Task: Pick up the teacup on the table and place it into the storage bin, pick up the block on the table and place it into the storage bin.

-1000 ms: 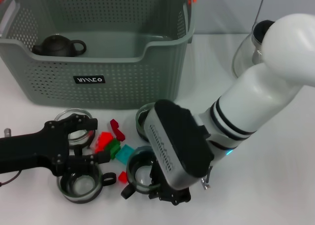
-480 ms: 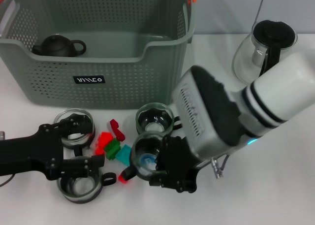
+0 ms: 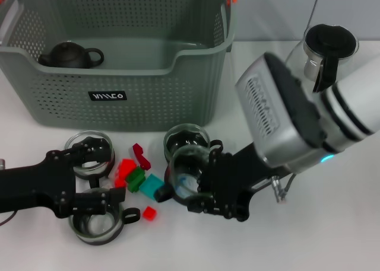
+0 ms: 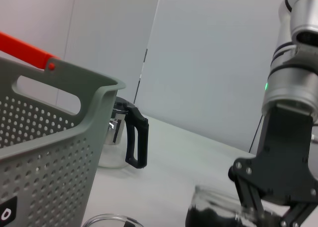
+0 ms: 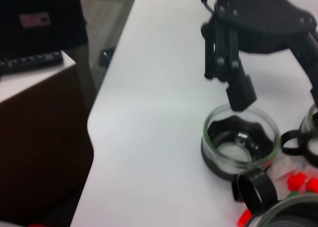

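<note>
Right gripper [image 3: 189,188] has lifted a glass teacup [image 3: 187,171] off the table and swung right, arm pulling back toward the glass pot [image 3: 323,54]. Small red block [image 3: 149,212] now uncovered. Left gripper [image 3: 98,179] eased slightly left.

Right gripper [image 3: 189,191]: teacup [image 3: 185,171] between its jaws, second cup [image 3: 185,139] just behind, storage bin [image 3: 119,69] farther behind. Blocks [image 3: 136,175] left of the jaws. Left gripper [image 3: 104,176]: one cup [image 3: 89,149] behind its jaws, another [image 3: 95,220] before them.
</note>
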You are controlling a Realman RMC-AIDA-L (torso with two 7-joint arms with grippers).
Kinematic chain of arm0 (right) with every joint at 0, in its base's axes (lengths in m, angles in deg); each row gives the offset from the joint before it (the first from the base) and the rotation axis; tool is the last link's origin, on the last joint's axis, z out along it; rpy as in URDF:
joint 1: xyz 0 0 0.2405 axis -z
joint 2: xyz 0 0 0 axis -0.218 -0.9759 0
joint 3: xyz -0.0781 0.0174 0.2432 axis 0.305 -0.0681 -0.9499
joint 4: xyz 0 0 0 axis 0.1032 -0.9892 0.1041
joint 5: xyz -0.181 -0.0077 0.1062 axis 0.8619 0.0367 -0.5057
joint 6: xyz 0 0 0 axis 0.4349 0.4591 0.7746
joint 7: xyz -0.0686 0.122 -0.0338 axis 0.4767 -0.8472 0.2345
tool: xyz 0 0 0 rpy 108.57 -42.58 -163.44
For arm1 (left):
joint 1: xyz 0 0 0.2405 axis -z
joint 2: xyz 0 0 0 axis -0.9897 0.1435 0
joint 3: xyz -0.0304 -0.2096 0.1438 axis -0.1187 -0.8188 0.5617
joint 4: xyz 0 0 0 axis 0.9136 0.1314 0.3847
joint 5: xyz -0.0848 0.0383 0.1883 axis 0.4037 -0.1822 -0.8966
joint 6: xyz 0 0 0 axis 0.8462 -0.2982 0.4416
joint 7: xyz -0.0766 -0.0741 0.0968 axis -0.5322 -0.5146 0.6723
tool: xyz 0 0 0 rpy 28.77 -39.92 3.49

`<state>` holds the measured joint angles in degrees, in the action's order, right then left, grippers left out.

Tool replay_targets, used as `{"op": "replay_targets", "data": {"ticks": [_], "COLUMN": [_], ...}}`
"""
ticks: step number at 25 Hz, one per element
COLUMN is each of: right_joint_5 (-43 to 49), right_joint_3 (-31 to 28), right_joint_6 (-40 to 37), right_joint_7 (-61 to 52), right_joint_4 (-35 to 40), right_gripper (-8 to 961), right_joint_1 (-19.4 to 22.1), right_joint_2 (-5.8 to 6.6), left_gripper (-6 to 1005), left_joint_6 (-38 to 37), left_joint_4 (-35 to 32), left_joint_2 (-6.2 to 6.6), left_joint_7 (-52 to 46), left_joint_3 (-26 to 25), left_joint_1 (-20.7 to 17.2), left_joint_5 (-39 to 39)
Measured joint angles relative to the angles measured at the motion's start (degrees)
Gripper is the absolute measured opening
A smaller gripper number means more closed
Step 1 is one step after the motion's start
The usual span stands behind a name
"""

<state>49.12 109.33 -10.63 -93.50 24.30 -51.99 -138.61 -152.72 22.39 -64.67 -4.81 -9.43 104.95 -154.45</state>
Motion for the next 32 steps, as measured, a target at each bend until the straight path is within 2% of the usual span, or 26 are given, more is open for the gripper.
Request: {"op": "replay_targets", "data": {"ticks": [9, 13, 16, 21, 25, 32], "right_joint_5": [-4.4, -6.6, -7.6, -5.3, -1.6, -1.0], "right_joint_3": [-12.8, -20.1, -24.6, -26.8, -26.3, -19.0], "right_joint_6": [-12.1, -15.0, -14.4, -4.6, 7.1, 31.5], "right_joint_7": [-2.9, -4.5, -6.4, -9.8, -9.9, -9.6], "right_joint_4": [5.9, 6.6, 6.0, 0.4, -9.1, -26.8], "right_gripper": [56, 57, 57, 56, 56, 56], "right_joint_1": [-1.0, -4.3, -8.1, -16.4, -23.9, -32.6], "right_joint_2": [0.10, 0.16, 0.17, 0.17, -0.04, -0.41], "left_gripper": [935, 935, 935, 935, 935, 935], "left_joint_6": [0.0, 0.0, 0.0, 0.4, 0.5, 0.2], "left_joint_4": [0.1, 0.3, 0.6, 2.1, 2.7, 3.7], "left_joint_2": [-0.25, -0.29, -0.37, -0.55, -0.55, -0.53], "left_joint_7": [0.8, 1.0, 1.0, 1.3, 1.5, 1.2], "left_joint_3": [0.0, 0.2, 0.4, 0.5, 0.4, 0.1], "left_joint_1": [-0.4, -0.3, 0.1, 1.4, 2.2, 2.8], "left_joint_5": [0.1, 0.3, 0.4, 0.4, 0.5, 0.7]}}
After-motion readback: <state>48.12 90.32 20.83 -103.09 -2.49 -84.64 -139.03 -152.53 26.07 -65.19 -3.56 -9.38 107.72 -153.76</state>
